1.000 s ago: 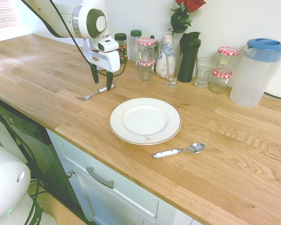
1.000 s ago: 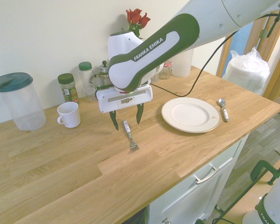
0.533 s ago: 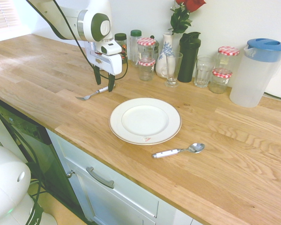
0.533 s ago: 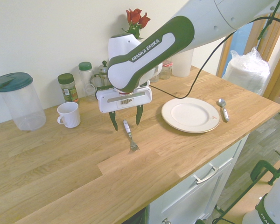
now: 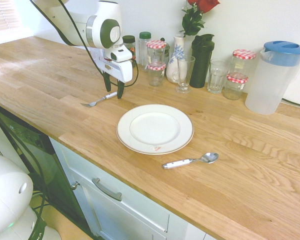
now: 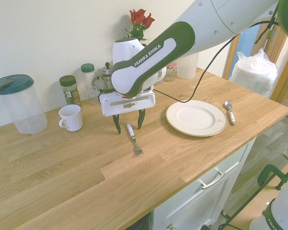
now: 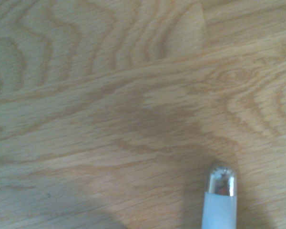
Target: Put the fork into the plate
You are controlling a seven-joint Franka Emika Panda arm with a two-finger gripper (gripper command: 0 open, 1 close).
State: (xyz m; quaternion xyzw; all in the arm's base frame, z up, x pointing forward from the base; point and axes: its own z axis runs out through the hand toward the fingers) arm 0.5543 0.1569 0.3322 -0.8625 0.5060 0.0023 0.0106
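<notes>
Lowered slightly, the gripper has its fingers spread around the handle end of the fork. Near the big white plate, that slim fork lies on the wood, pale-handled, silver-capped, its tines shiny metal.

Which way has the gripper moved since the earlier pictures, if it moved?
Yes: in the first exterior view, the gripper moved rightward, closer to the plate.

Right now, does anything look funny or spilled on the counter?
No spills or breaks that I can see. One odd bit: the spoon lies beside the plate, but the fork lies askew, off under the open gripper.
</notes>
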